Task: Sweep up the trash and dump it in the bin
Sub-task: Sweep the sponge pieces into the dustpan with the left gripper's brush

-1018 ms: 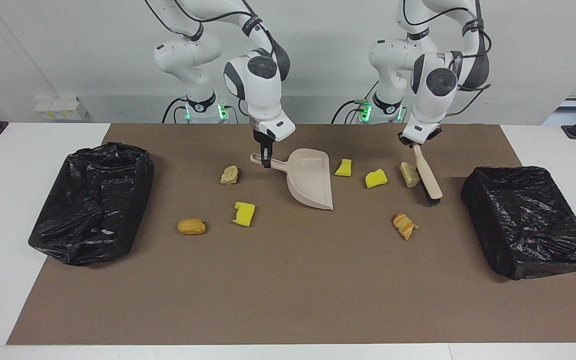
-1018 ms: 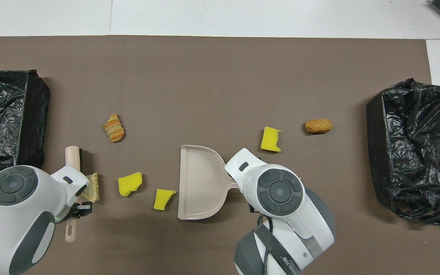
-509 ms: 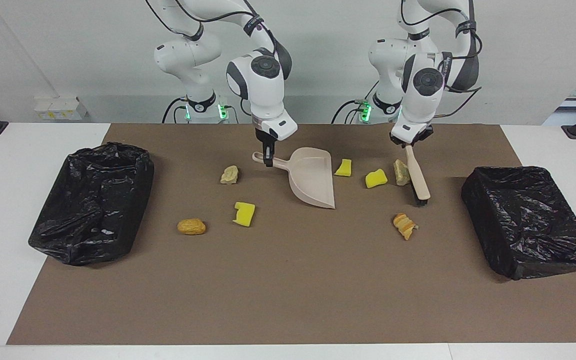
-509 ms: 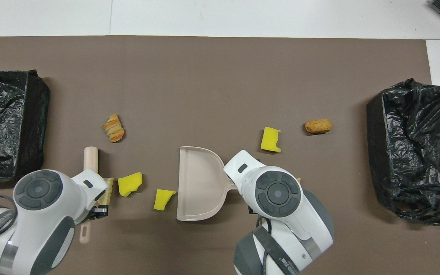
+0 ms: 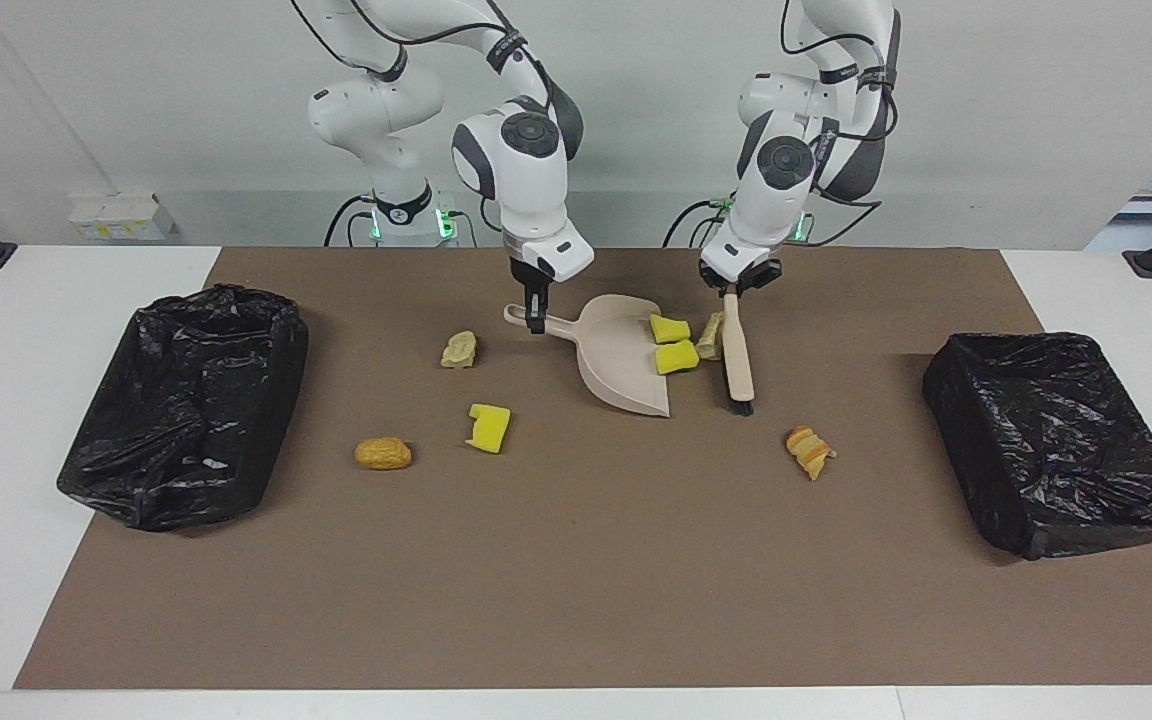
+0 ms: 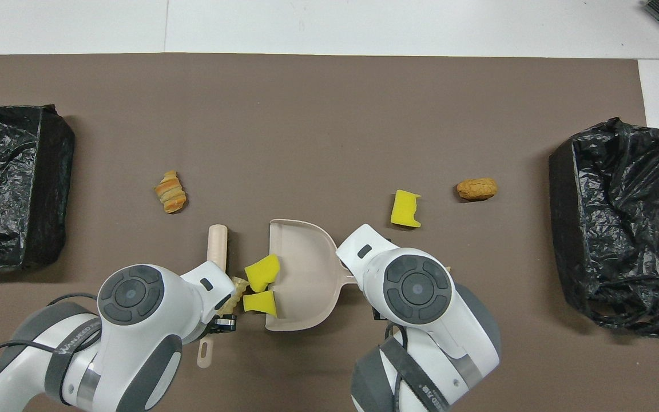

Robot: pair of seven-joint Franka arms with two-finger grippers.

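My right gripper (image 5: 535, 318) is shut on the handle of the beige dustpan (image 5: 621, 362) (image 6: 305, 274), which rests on the mat. My left gripper (image 5: 733, 289) is shut on the brush (image 5: 737, 362) (image 6: 217, 246), whose bristles touch the mat beside the pan's mouth. Two yellow sponge pieces of trash (image 5: 669, 328) (image 5: 677, 356) (image 6: 262, 271) lie on the pan's lip. A pale lump (image 5: 709, 337) (image 6: 239, 289) is pressed between them and the brush. Loose on the mat lie a croissant-like lump (image 5: 809, 450), a yellow sponge (image 5: 489, 427), a golden-brown lump (image 5: 382, 454) and another pale lump (image 5: 459, 349).
A black-lined bin (image 5: 1056, 440) (image 6: 9, 183) stands at the left arm's end of the table, and another black-lined bin (image 5: 186, 400) (image 6: 621, 229) at the right arm's end. A brown mat (image 5: 576, 580) covers the table's middle.
My left gripper has swept the brush toward the dustpan, pushing two yellow sponges and the pale lump up to the pan's mouth. The right gripper and dustpan have barely moved.
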